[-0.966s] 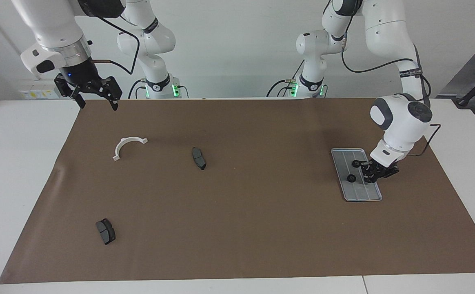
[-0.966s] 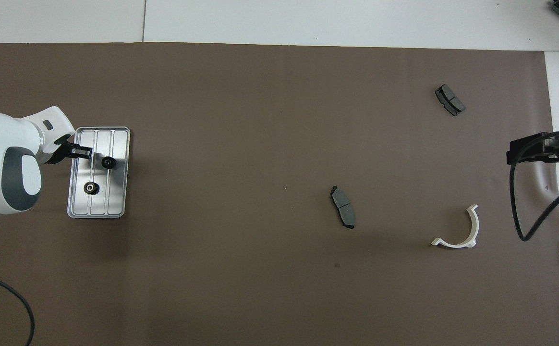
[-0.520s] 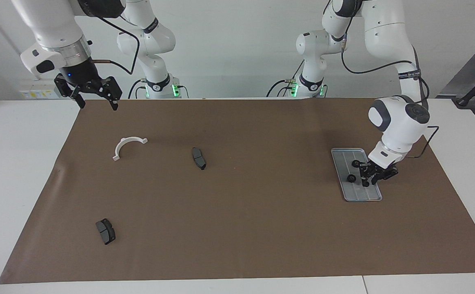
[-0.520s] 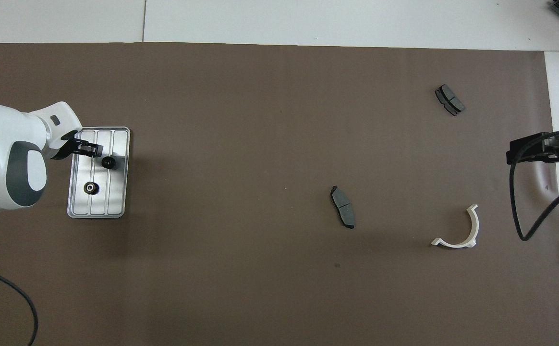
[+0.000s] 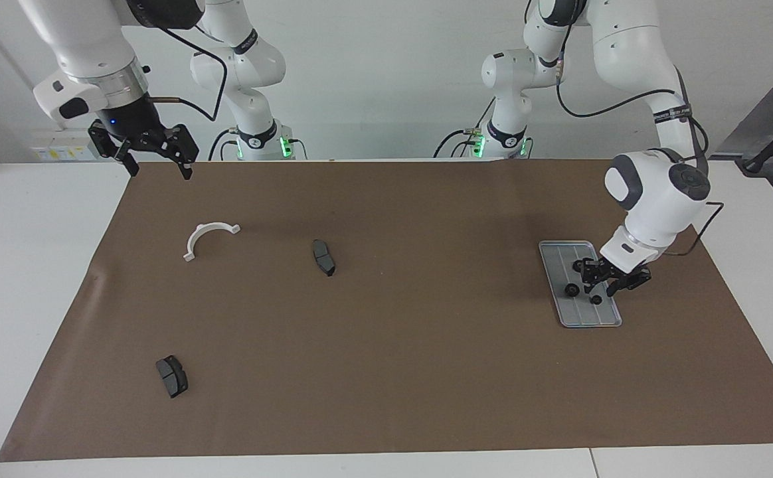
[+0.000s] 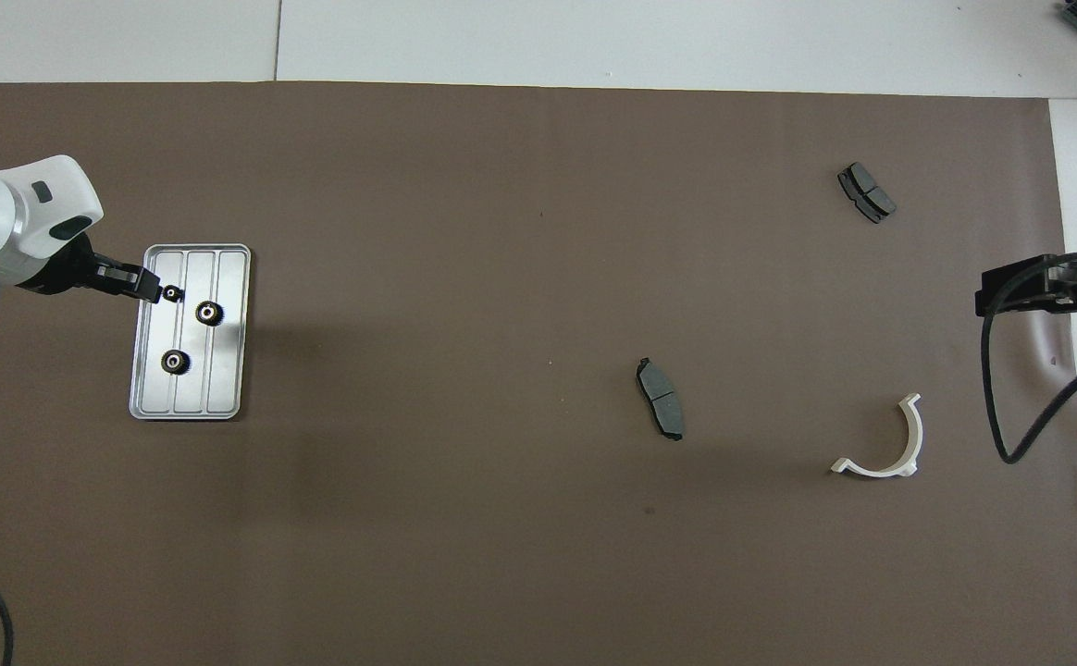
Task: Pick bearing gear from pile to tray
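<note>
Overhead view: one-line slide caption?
Left tool over the grooved metal tray, three black bearing gears lying in it.

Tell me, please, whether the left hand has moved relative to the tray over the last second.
Yes. The left hand has risen, staying above the tray.

My left gripper (image 5: 600, 284) hangs over the tray (image 5: 554, 255), crowding its three gears (image 5: 571, 289). Mid-bench lies open; only the brake pads (image 5: 323, 257) and the white half-ring (image 5: 207, 238) interrupt the right arm's end.
</note>
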You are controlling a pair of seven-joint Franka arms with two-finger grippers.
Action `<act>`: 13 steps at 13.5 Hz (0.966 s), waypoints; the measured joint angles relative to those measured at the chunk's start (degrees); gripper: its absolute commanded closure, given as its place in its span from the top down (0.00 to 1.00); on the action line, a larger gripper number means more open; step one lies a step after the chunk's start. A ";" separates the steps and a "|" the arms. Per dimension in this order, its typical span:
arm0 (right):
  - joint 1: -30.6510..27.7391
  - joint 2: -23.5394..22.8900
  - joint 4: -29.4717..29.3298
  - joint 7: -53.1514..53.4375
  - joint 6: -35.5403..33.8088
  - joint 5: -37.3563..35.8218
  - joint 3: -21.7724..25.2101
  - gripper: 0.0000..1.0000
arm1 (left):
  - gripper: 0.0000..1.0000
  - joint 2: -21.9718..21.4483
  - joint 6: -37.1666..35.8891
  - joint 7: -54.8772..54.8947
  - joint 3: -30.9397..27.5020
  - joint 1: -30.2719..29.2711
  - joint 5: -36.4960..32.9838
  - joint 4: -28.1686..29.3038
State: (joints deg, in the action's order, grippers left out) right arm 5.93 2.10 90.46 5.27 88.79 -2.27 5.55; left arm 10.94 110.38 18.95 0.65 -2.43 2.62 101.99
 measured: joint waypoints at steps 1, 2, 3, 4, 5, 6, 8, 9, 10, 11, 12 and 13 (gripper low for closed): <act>0.00 0.00 0.00 0.00 0.00 0.00 0.00 1.00 | 0.57 -1.20 -3.63 -0.60 0.02 0.39 0.03 -1.41; 0.00 0.00 0.00 0.00 0.00 0.00 0.00 1.00 | 0.62 -2.27 -7.35 -1.83 0.07 1.09 0.03 -3.20; 0.00 0.00 0.00 0.00 0.00 0.00 0.00 1.00 | 0.67 -3.36 -10.66 -2.96 0.08 1.95 0.03 -4.93; 0.00 0.00 0.00 0.00 0.00 0.00 0.00 1.00 | 0.72 -4.58 -13.09 -3.62 0.14 2.59 0.03 -6.12; 0.00 0.00 0.00 0.00 0.00 0.00 0.00 1.00 | 0.80 -5.94 -14.84 -3.89 0.14 2.94 0.03 -6.75; 0.00 0.00 0.00 0.00 0.00 0.00 0.00 1.00 | 0.89 -7.64 -16.51 -3.94 0.14 3.03 0.03 -7.06; 0.00 0.00 0.00 0.00 0.00 0.00 0.00 1.00 | 1.00 -10.71 -19.11 -3.96 0.02 3.01 0.03 -7.17; 0.00 0.00 0.00 0.00 0.00 0.00 0.00 1.00 | 1.00 -12.05 -20.08 -3.96 -0.05 3.00 0.03 -7.18; 0.00 0.00 0.00 0.00 0.00 0.00 0.00 1.00 | 1.00 -13.27 -20.89 -3.96 -0.11 3.00 0.03 -7.17; 0.00 0.00 0.00 0.00 0.00 0.00 0.00 1.00 | 1.00 -14.29 -21.44 -3.96 -0.16 3.00 0.03 -7.17; 0.00 0.00 0.00 0.00 0.00 0.00 0.00 1.00 | 1.00 -14.80 -21.57 -3.96 -0.17 3.00 0.03 -7.16; 0.00 0.00 0.00 0.00 0.00 0.00 0.00 1.00 | 1.00 -14.87 -21.57 -3.96 -0.16 3.00 0.03 -7.15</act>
State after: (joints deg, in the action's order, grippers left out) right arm 5.93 2.10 90.46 5.27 88.78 -2.27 5.55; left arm -3.93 88.81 14.99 0.49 0.56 2.66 94.84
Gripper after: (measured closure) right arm 0.000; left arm 0.000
